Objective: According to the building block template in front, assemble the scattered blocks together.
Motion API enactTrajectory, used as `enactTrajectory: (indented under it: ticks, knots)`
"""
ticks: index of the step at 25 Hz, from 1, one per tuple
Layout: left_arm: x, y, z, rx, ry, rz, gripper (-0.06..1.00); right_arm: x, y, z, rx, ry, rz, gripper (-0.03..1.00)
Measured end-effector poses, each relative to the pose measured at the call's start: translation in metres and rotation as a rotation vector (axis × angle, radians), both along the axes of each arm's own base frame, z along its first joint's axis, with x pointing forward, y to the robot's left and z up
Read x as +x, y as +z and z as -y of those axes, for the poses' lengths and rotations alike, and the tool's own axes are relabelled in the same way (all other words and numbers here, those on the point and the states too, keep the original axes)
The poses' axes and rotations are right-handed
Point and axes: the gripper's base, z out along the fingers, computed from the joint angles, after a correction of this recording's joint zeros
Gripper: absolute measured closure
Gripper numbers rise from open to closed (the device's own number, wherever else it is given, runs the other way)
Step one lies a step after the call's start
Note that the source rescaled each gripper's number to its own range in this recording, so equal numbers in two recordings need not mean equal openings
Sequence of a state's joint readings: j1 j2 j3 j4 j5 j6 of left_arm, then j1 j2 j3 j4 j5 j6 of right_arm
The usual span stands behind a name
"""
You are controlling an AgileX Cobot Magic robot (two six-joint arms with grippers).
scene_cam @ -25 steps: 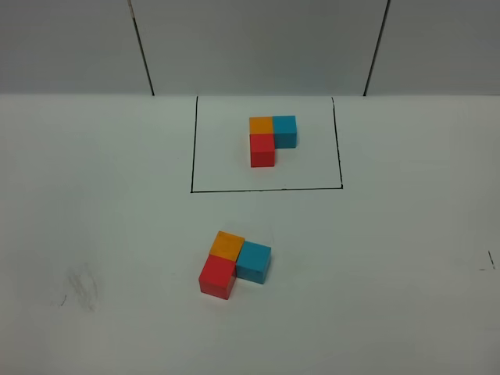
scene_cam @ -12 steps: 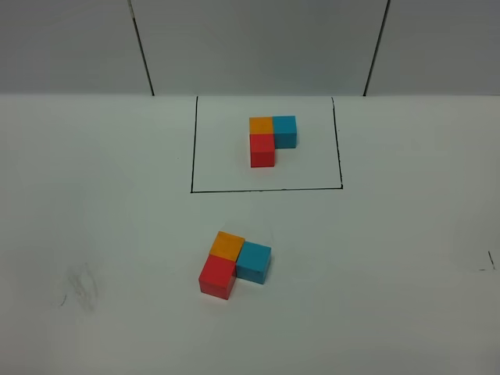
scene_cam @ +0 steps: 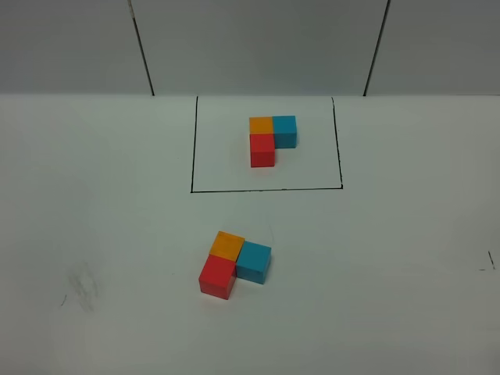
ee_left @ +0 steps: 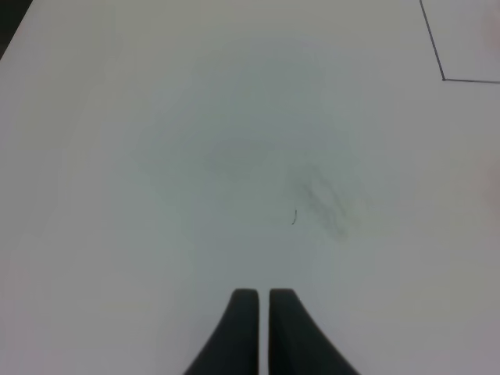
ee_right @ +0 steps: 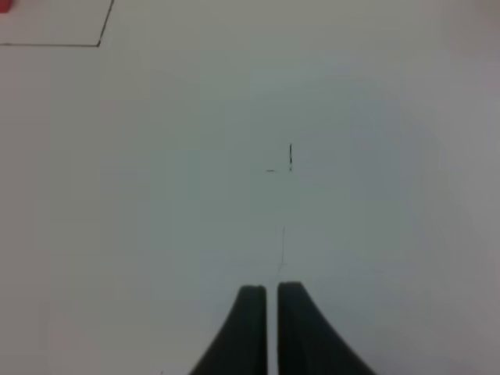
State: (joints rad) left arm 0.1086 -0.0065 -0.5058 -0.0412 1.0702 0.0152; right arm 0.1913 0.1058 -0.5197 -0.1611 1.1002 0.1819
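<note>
The building block template is an L of orange, blue and red cubes inside a black-lined rectangle at the back middle of the table. The scattered blocks lie together nearer the front: the orange cube, the light blue cube and the red cube touch in an L, turned a little relative to the template. No arm shows in the exterior high view. My left gripper is shut and empty over bare table. My right gripper is shut and empty over bare table.
The white table has grey smudges at the front left, also in the left wrist view. A small black mark sits at the right edge and shows in the right wrist view. A grey panelled wall stands behind.
</note>
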Motion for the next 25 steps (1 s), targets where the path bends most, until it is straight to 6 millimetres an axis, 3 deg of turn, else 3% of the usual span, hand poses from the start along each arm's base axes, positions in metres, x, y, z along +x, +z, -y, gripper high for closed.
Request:
enactTrajectory:
  ticks: [8,16,25]
  knots:
    - [0.0000,0.0000,0.0000,0.000,0.000,0.000,0.94,-0.0001,0.0000,-0.0003,-0.051,0.032,0.001,0.96]
    - [0.0000,0.0000,0.0000,0.000,0.000,0.000,0.94,-0.0019,-0.0001,-0.0008,-0.061,-0.111,-0.004,0.96]
    - [0.0000,0.0000,0.0000,0.000,0.000,0.000,0.94,0.0008,0.0013,-0.0019,-0.067,-0.120,0.032,0.96]
